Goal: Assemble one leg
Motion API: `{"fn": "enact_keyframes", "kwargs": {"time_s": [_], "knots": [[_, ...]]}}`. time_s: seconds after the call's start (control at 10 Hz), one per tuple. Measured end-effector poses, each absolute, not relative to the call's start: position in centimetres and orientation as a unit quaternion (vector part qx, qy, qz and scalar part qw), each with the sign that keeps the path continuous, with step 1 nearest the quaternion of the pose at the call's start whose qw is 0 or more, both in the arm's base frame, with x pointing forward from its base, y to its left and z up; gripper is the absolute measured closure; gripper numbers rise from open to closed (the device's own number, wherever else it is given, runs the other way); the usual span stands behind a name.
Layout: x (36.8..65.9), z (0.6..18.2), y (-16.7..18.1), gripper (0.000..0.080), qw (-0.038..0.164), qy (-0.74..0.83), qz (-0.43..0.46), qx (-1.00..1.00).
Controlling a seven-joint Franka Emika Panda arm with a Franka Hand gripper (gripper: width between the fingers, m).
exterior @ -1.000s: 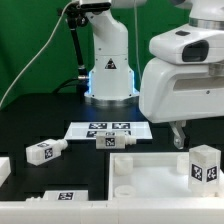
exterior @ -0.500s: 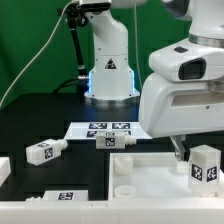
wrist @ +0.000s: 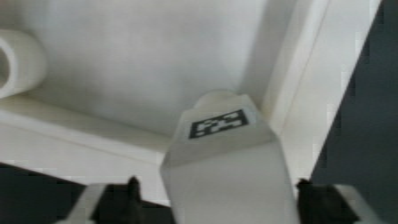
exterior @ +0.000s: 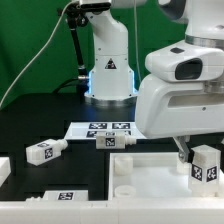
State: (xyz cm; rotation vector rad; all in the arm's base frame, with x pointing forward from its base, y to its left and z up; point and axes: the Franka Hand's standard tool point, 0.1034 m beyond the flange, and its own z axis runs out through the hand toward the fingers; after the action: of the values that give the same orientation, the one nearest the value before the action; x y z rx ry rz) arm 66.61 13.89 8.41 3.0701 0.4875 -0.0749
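Tool (wrist: 198, 195) has its open fingers around one leg (exterior: 206, 164) (wrist: 226, 160) upright on the tabletop (exterior: 150, 176) at the exterior view's right. Two further legs (exterior: 46, 151) (exterior: 115, 141) lie on the black surface (exterior: 40, 125), near the marker board (exterior: 105, 128).

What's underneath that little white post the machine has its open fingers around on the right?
Under the leg the wrist view shows the white tabletop, its raised rim and a round hole. The leg covers the spot directly beneath it, but it rests on the surface there.
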Motion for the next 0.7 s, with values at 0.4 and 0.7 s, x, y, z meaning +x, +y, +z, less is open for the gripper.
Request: {"fn": "enact_keyframes", "kwargs": {"time_s": [0.4,0.7], "knots": [[66.87,8.43,13.37,0.0518,0.016,0.133,-0.020,0.991],[66.87,8.43,13.37,0.0518,0.018,0.008,-0.018,1.000]]}}
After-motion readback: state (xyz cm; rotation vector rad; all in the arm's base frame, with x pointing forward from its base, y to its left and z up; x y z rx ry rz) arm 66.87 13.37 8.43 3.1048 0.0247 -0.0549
